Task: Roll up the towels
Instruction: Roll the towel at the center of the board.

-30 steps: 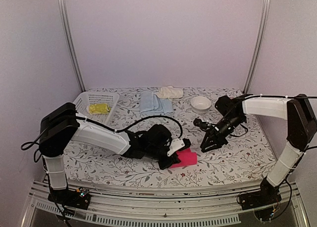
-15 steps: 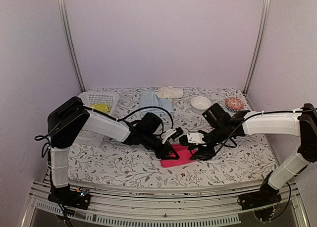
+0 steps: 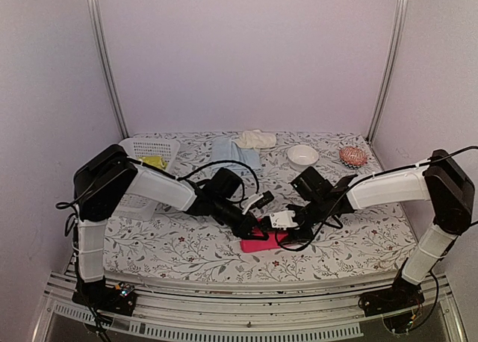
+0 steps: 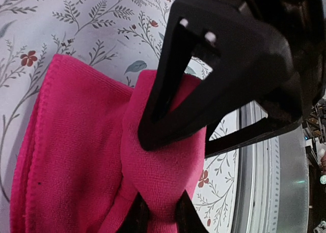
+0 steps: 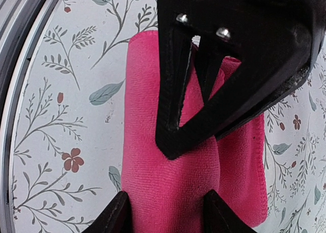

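The pink towel (image 4: 76,156) is lying on the flowery table (image 3: 358,237), near the front edge and in the middle, between the two arms. It is folded into a thick pad, and one part of it is bunching up into a hump. The left gripper (image 4: 159,215) is pinching that hump. Its two fingers are squeezing close together, and pink cloth is sticking up between them. The right gripper (image 5: 167,212) is sitting right across from it, so the two grippers are facing each other, nose to nose, low over the towel. The right gripper's fingers are standing apart, with a thick part of the towel lying between them. They look like they are touching the cloth, but it is hard to be sure that they are pressing on it. The other towels are lying far back on the table, well apart from the grippers. The yellow towel (image 3: 153,161) is sitting inside the white basket (image 3: 160,142) at the back left, and the left arm is hiding part of that basket. The blue towel (image 3: 233,151) is lying flat at the back, near the middle. The cream towel (image 3: 256,139) is lying in a soft heap just behind it. A white bowl (image 3: 302,156) is sitting to the right of them.
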`<action>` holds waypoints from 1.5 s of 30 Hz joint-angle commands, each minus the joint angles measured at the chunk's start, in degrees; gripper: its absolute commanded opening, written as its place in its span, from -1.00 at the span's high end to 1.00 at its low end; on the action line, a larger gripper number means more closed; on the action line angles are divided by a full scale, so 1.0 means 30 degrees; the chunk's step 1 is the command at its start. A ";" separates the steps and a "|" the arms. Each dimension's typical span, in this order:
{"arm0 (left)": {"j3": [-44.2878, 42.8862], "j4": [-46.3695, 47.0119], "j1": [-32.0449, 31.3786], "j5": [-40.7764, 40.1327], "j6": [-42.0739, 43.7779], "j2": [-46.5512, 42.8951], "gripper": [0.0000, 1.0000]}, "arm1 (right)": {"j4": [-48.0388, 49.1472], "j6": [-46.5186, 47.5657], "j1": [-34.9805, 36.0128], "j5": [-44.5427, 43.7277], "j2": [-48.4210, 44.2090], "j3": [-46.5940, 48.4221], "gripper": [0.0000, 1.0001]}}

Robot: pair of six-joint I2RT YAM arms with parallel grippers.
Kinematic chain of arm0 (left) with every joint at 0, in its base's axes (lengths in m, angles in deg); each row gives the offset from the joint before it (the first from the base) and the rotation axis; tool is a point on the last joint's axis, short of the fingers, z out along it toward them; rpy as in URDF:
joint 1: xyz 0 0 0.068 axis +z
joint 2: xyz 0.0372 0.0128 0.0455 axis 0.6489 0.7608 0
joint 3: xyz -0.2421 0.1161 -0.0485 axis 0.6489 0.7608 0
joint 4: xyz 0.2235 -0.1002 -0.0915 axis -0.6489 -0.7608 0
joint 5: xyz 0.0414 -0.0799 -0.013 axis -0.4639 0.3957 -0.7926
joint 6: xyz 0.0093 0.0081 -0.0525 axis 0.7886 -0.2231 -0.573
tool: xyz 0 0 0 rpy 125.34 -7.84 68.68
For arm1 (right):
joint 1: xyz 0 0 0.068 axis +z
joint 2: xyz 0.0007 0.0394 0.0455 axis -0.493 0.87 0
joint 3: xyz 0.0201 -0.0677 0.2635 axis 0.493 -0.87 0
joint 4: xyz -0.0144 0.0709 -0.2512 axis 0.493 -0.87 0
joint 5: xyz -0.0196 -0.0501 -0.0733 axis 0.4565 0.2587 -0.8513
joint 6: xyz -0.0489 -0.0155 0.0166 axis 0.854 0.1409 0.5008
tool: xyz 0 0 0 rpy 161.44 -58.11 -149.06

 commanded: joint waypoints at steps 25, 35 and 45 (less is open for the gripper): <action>1.0663 0.0274 -0.4837 -1.5875 0.1803 -1.3938 -0.02 | -1.8339 0.0335 -0.1828 0.9863 1.1922 1.1571 0.82; 0.8470 0.0788 -0.7271 -1.7430 0.7454 -1.1056 -0.11 | -1.9225 -0.1075 -0.2351 0.9604 1.5254 1.4249 0.82; 0.3899 -0.1106 -0.8302 -2.1244 1.2135 -0.5065 -0.15 | -1.8884 -0.1936 -0.2352 0.9164 1.5157 1.4190 0.81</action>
